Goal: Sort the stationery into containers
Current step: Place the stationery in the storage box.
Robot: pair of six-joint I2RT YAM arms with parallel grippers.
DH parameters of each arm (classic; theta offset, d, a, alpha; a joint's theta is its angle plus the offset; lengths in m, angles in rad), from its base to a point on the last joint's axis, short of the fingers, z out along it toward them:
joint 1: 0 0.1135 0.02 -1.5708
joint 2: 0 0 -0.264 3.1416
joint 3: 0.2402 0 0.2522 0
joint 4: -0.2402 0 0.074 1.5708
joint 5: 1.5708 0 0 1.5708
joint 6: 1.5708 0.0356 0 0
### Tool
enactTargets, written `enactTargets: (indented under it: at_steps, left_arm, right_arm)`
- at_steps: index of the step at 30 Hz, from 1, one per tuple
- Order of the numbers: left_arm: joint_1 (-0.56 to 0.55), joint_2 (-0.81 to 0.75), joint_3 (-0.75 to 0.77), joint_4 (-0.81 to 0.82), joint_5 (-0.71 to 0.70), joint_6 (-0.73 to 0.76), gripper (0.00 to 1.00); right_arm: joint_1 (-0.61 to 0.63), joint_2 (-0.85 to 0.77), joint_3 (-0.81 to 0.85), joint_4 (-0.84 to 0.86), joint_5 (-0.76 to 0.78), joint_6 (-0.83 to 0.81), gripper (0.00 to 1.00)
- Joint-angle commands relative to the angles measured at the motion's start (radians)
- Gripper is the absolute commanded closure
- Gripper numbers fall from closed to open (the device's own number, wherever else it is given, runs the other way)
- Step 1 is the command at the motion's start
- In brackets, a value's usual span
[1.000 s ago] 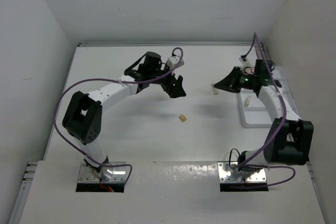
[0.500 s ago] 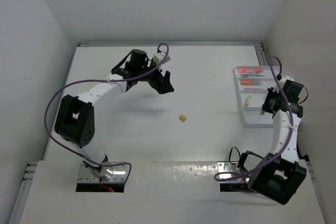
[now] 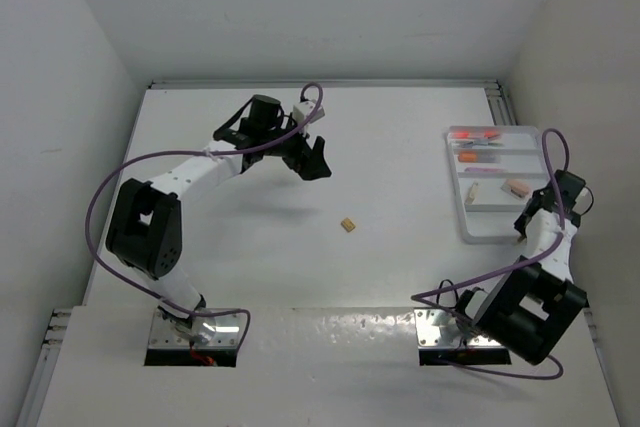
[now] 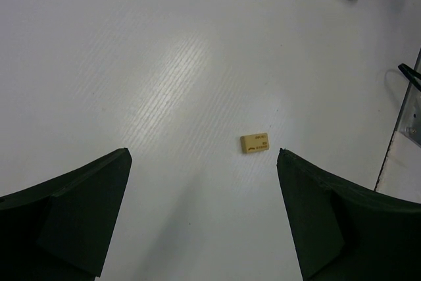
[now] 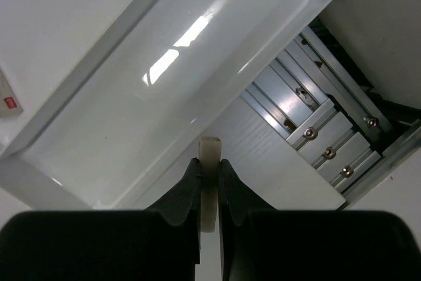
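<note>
Between the fingers (image 5: pixel 184 195) of the right gripper (image 5: pixel 209 162), pinches a pale eraser (image 5: pixel 210 146) edge-on with the tray (image 5: pixel 197 64) just ahead, likely for a drop into it; holds the left gripper (image 4: pixel 203 153) spread wide and empty, tan eraser (image 4: pixel 254 143) on the table (image 4: pixel 164 64) just ahead, seemingly framed for pickup.

On my right wrist camera the right gripper (image 5: pixel 209 170) has its dark fingers pinched on a thin cream-white block (image 5: pixel 210 149), whose tip pokes out past them. Beyond it the white tray (image 5: pixel 197 77) runs diagonally, one long glossy compartment catching the light. Across a divider, a pale block with a red mark (image 5: pixel 6 100) is cut off by the left edge. A metal rail with screws (image 5: pixel 322 143) lies to the right
</note>
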Motion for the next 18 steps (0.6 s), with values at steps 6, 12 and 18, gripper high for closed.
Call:
enactTargets:
  at_steps: [6, 12, 18]
  left_arm:
    - [0.001, 0.009, 0.014, 0.016, 0.004, 0.009, 0.0]
    - [0.001, 0.003, -0.015, 0.045, -0.004, 0.011, 0.0]
    - [0.003, 0.012, -0.02, 0.044, -0.001, 0.016, 0.0]
  right_arm:
    - [-0.017, 0.114, 0.04, 0.166, 0.089, 0.084, 1.0]
    - [-0.012, 0.147, 0.07, 0.181, 0.092, 0.145, 1.0]
    - [0.006, 0.166, 0.098, 0.162, 0.085, 0.183, 1.0]
